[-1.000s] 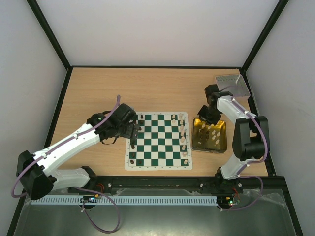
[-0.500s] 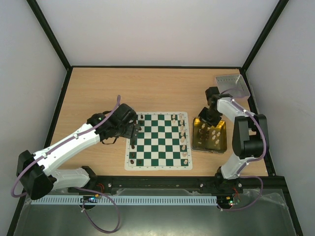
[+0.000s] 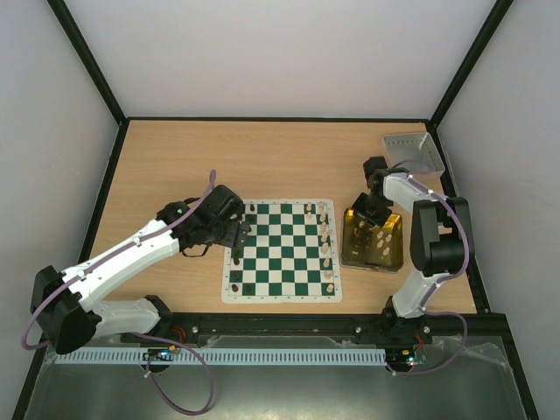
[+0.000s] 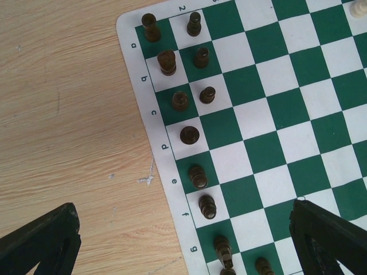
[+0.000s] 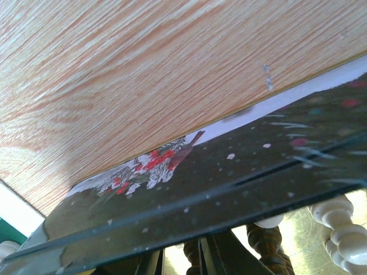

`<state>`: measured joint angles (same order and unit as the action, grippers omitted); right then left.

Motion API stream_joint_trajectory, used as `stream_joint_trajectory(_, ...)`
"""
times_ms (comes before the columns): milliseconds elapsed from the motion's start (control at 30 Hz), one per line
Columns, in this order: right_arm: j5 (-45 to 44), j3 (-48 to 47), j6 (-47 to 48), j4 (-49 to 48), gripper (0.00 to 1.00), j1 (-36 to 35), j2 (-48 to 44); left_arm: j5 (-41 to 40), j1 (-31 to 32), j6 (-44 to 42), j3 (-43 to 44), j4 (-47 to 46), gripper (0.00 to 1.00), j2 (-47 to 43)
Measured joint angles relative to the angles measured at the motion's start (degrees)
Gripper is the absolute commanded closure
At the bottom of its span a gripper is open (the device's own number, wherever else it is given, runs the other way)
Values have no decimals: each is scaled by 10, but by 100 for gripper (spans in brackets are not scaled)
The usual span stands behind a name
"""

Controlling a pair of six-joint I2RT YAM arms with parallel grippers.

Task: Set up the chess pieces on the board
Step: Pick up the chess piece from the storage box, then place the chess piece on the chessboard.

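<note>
Wooden table (image 3: 175, 157) carries everything. My left gripper (image 3: 238, 234) hovers over the left edge of the board (image 3: 282, 249), its fingers wide apart above the black chess pieces (image 4: 189, 135). On the board's right side stand cream pieces (image 3: 327, 241). My right gripper (image 3: 367, 213) is down in the yellow tray (image 3: 394, 261); its fingers are nearly closed.

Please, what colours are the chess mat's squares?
The flat chess mat has dark green and white squares, clearest in the left wrist view.

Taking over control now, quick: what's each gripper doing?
Left gripper: open, empty, above the board and its black pieces.
Right gripper: at the yellow tray; nearly closed.
</note>
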<state>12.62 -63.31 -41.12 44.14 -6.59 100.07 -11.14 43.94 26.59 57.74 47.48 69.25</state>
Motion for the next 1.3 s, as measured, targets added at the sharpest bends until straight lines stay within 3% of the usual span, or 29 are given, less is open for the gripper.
stream_joint_trajectory(233, -4, 0, 2, -7, 94, 0, 1, 0, 0, 0, 0, 0, 1, 1)
stream_joint_trajectory(833, -19, -4, 10, 21, 93, -14, -68, 11, 0, 0, -6, -9, 1, 18)
stream_joint_trajectory(1167, -31, -125, 12, 82, 93, -182, -76, 11, 0, 0, -6, -12, 1, 18)
stream_joint_trajectory(1300, -16, -152, 19, 97, 92, -213, -58, 11, -3, 0, -6, -14, 1, 18)
